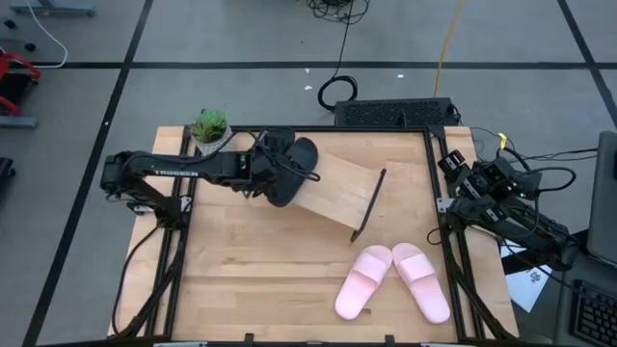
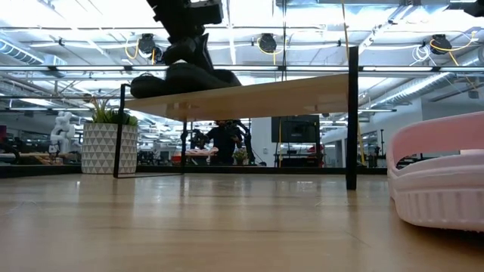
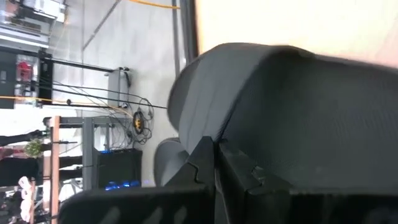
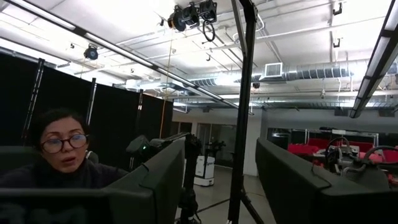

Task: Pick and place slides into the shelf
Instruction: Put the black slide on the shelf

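The left gripper [image 1: 273,172] pinches a black slide [image 1: 287,175] on the shelf [image 1: 337,188], at the top's nine o'clock end. The pink slides [image 1: 390,280] lie on the bench [image 1: 251,270] toward five o'clock. The right gripper [image 4: 214,186] rests at three o'clock, fingers spread.

1. A small green plant [image 1: 209,123] stands in a white patterned pot [image 2: 109,148] at the far left corner of the wooden table [image 1: 260,270].
2. A black box [image 1: 393,113] lies just behind the far edge of the table.
3. A coiled black cable [image 1: 336,92] lies on the grey floor behind it.
4. A person with glasses [image 4: 59,155] shows in the room.
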Tool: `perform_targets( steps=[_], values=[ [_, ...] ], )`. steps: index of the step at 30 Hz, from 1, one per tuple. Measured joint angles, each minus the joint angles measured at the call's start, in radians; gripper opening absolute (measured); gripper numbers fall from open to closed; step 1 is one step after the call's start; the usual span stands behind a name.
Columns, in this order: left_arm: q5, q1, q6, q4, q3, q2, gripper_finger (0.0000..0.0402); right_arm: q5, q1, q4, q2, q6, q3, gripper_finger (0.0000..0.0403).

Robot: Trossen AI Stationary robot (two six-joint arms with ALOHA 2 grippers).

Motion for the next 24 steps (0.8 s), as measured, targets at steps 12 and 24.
perform_targets(
  steps=[12,24],
  values=[
    [0.018,-0.001,-0.048,-0.044,0.001,-0.023,0.0,-0.018,0.0,-0.022,0.0,-0.022,0.0,0.0187],
    [0.026,0.0,-0.047,-0.037,0.001,-0.023,0.0,-0.018,0.0,-0.027,0.0,-0.022,0.0,0.0187]
  ],
)
